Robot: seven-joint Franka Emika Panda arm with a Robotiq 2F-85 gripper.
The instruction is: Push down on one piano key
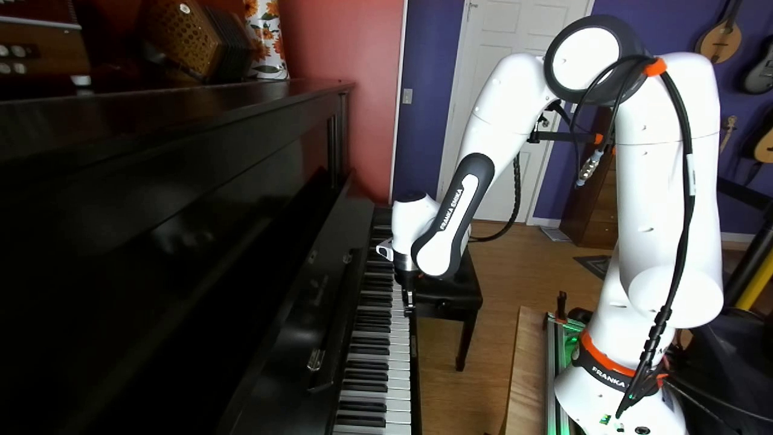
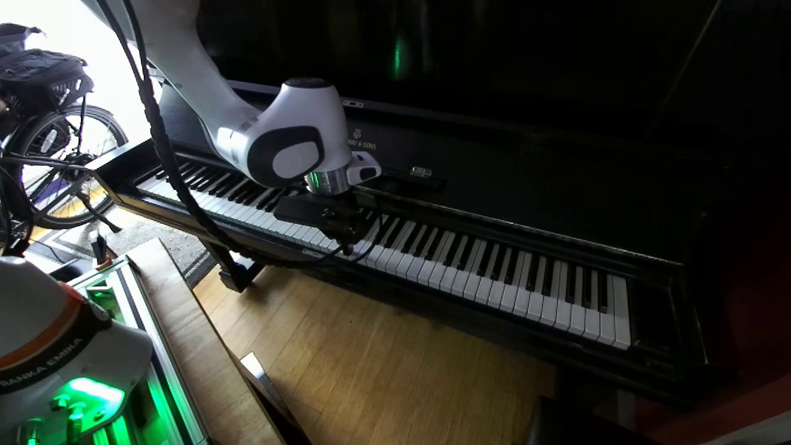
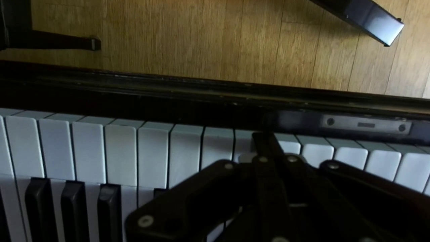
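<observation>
A black upright piano (image 1: 241, 181) has a long row of white and black keys. The keys show in both exterior views, as white keys (image 1: 398, 374) and white keys (image 2: 482, 287), and in the wrist view as white keys (image 3: 153, 154). My black gripper (image 3: 265, 136) points down over the front part of the white keys, its fingers together with nothing between them. It also shows in both exterior views, as gripper (image 1: 409, 308) and gripper (image 2: 347, 248). Its fingertips cover part of a white key (image 3: 243, 144). I cannot tell whether they touch it or whether it is pressed.
The piano's dark front rail (image 3: 168, 85) runs along the front of the keys, with a metal plate (image 3: 366, 124) on it. The raised fallboard (image 1: 326, 290) stands behind the keys. A black bench (image 1: 450, 296) is beside the keyboard. A cable (image 2: 204, 216) hangs by the arm.
</observation>
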